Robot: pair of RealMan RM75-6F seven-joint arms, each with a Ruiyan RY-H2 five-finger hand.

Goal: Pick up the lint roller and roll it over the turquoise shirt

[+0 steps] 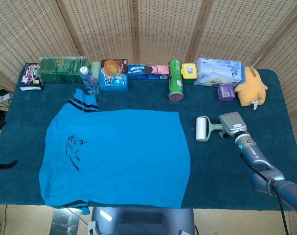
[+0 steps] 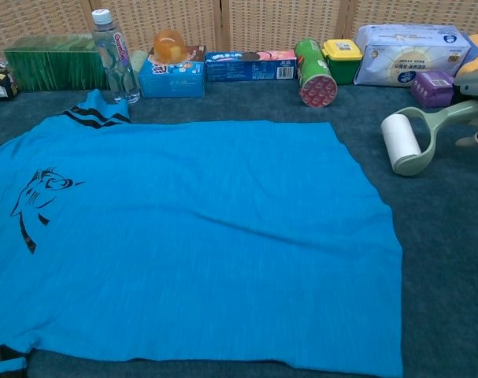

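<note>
The right robot hand (image 1: 232, 122) is closed around the handle of the lint roller (image 1: 203, 129), holding it over the dark blue surface (image 1: 221, 166) just to the right of the turquoise shirt (image 1: 119, 156). The roller's white drum points toward the shirt's right edge but is apart from it; from the chest view it seems lifted clear of the cloth, though contact cannot be judged for certain. The left robot hand shows partly at the head view's left edge.

The shirt lies flat, a dark printed emblem (image 1: 75, 147) near its left side and a dark striped sleeve cuff at its upper left; no lettering on the print can be read.

Along the back edge stands a row of goods. The water bottle (image 2: 114, 53) carries a label reading something like "Ganten", seen sideways. Beside it sit a blue box (image 2: 172, 75) with an orange ball on top, a long Oreo-style biscuit box (image 2: 250, 65), a green can (image 2: 313, 72) lying tilted, a yellow-lidded tub (image 2: 342, 60), a wipes pack (image 2: 408, 53), a small purple box (image 2: 433, 87), and a yellow plush toy (image 1: 251, 86). Their writing is too small to read.
</note>
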